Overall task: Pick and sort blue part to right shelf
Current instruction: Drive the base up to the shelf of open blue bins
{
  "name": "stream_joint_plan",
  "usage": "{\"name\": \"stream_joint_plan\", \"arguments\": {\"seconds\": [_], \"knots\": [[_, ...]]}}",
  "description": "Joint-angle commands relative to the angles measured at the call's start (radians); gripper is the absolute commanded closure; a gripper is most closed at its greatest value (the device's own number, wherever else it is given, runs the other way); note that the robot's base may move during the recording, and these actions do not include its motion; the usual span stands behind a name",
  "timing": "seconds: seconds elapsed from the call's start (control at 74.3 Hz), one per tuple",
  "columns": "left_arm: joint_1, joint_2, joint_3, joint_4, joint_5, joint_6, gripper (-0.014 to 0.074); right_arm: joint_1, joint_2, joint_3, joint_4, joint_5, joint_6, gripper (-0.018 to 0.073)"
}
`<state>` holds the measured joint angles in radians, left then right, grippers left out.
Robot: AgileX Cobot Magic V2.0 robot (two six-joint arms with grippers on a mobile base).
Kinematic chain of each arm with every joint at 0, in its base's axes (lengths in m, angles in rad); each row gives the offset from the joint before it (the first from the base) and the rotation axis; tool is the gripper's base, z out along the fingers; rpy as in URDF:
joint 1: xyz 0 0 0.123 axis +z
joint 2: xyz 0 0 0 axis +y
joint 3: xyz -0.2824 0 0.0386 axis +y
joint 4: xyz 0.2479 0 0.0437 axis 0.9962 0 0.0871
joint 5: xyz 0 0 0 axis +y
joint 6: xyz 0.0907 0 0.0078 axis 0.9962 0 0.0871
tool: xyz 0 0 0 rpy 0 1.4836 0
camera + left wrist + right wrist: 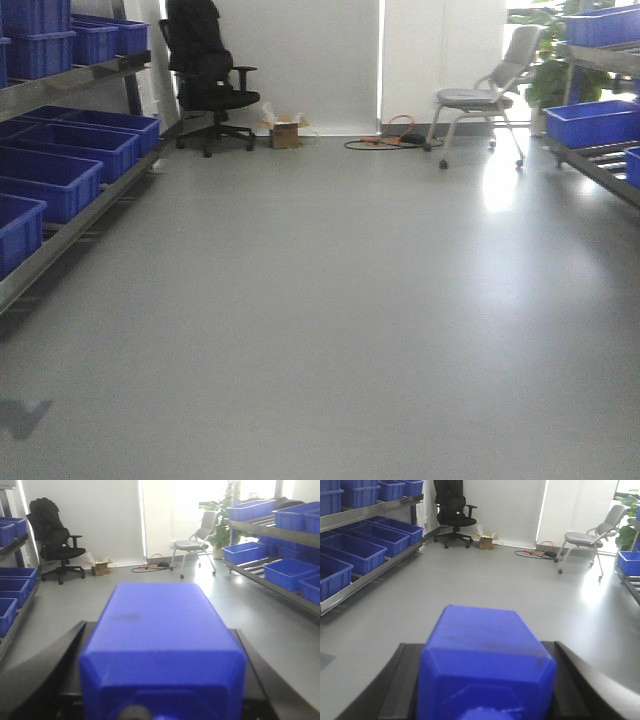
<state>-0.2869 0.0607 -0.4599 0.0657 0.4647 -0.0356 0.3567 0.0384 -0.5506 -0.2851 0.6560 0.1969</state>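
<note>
In the left wrist view a boxy blue part [162,645] fills the gap between the black fingers [45,675] of my left gripper [159,627], which is shut on it. A second blue part [485,665] sits the same way in the right wrist view, with my right gripper [482,644] shut on it. The right shelf [590,158] runs along the right side of the room, a steel rack [270,582] with big blue bins [287,572] and roller tracks. Both parts are held well short of it, above the grey floor. Neither gripper shows in the front view.
A left rack [70,225] holds rows of blue bins [355,552]. At the far wall stand a black office chair [210,80], a small cardboard box [286,132], floor cables [395,138], a grey wheeled chair [485,95] and a plant [550,60].
</note>
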Motion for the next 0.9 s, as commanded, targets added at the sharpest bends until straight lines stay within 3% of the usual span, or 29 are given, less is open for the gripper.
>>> {"name": "stream_joint_plan", "arguments": {"seconds": [0.0, 0.889], "knots": [[-0.007, 0.015, -0.029, 0.002, -0.086, 0.000, 0.0283, -0.001, 0.017, -0.027, -0.023, -0.093, -0.006, 0.0223], [-0.007, 0.015, -0.029, 0.002, -0.086, 0.000, 0.0283, -0.001, 0.017, -0.027, -0.023, -0.094, -0.006, 0.0223]]}}
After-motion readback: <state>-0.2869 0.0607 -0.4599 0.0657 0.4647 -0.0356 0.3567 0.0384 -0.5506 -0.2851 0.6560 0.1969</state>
